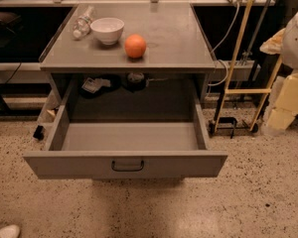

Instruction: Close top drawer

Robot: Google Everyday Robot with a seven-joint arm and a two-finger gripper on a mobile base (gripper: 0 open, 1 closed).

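The speckled floor (223, 207) fills the bottom of the frame, and above it stands the grey table (174, 38), its top running from the upper middle down to the centre. Below that top, the top drawer (64, 165) is pulled far out toward the lower middle of the frame, with its deep sides and bottom exposed and its front panel hanging well clear of the table's body. By my judgement nothing of the closing is done yet: the whole push is left. The pale, blocky shape at the right edge I take to be my arm and gripper (291, 103), well apart from the drawer and touching nothing of it; whether it is apart or together I cannot tell. A yellow-framed cart (243, 90) leans between me and the table. On the table top sit a white bowl (108, 30), an orange (135, 46) just below and right of it, and a plastic bottle (82, 25) lying to the bowl's left. Smallest is the dark loop handle (127, 166) at the panel's centre, where I would expect to press.
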